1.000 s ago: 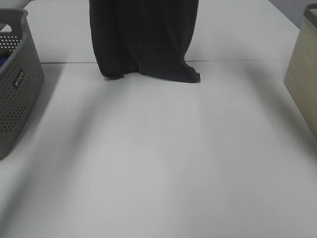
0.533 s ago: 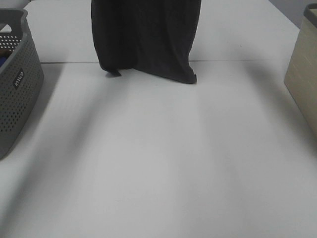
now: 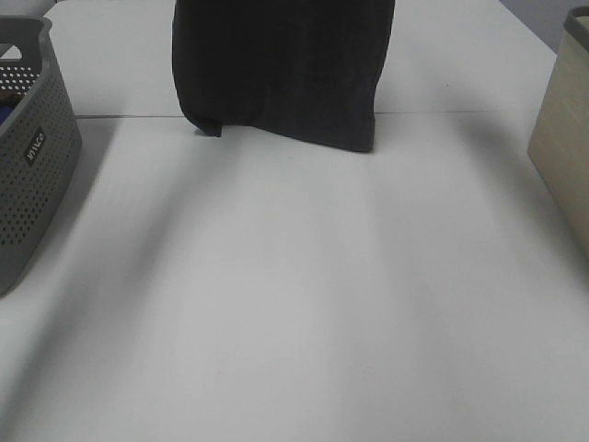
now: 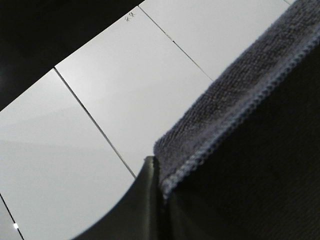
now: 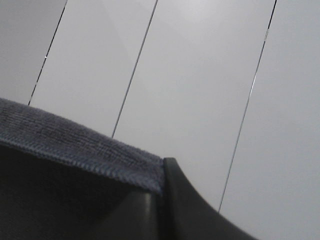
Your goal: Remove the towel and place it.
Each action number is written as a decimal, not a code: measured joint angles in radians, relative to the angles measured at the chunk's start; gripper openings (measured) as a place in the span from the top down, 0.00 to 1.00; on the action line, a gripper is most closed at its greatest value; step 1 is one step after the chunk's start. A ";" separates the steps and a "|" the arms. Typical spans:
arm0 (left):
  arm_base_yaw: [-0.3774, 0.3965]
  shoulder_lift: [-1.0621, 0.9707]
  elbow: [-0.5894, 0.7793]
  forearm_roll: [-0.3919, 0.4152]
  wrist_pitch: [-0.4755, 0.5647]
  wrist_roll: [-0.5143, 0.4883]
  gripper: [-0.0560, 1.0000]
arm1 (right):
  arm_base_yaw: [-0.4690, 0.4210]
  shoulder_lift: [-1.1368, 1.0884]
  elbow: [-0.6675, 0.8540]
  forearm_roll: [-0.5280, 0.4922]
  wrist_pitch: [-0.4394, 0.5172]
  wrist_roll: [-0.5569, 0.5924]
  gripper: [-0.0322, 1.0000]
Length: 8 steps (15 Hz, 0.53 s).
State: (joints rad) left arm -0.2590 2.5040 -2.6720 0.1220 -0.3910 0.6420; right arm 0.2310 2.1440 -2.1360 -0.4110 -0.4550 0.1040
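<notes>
Fingers [image 4: 142, 205] of left gripper [image 4: 159, 172] are pinching the hemmed edge of the large dark charcoal-grey terry towel [image 3: 281, 69]. Right gripper [image 5: 163, 172] is pinching that edge too. Towel is hanging below both grippers, spanning between them, over the white table [image 3: 294, 304].

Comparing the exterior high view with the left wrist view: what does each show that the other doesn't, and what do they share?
Only the exterior high view: the grey perforated basket at the left edge, the beige bin at the right edge, and the towel hanging down as a wide dark sheet, its top cut off by the frame. Only the left wrist view: the left gripper shut on the towel's hemmed edge, with the terry texture close up. Both: the towel.
</notes>
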 joint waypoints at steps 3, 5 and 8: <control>0.020 0.005 0.000 -0.039 -0.037 -0.157 0.95 | 0.004 0.000 0.000 -0.016 -0.027 0.023 0.96; 0.023 0.008 -0.006 -0.013 -0.096 -0.229 0.95 | 0.005 0.000 -0.004 -0.017 -0.055 0.024 0.96; 0.025 0.010 -0.066 0.048 -0.100 -0.243 0.95 | 0.005 0.000 -0.057 -0.023 -0.060 0.025 0.96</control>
State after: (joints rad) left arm -0.2340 2.5140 -2.7380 0.1700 -0.4910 0.3990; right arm 0.2360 2.1440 -2.1930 -0.4340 -0.5150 0.1290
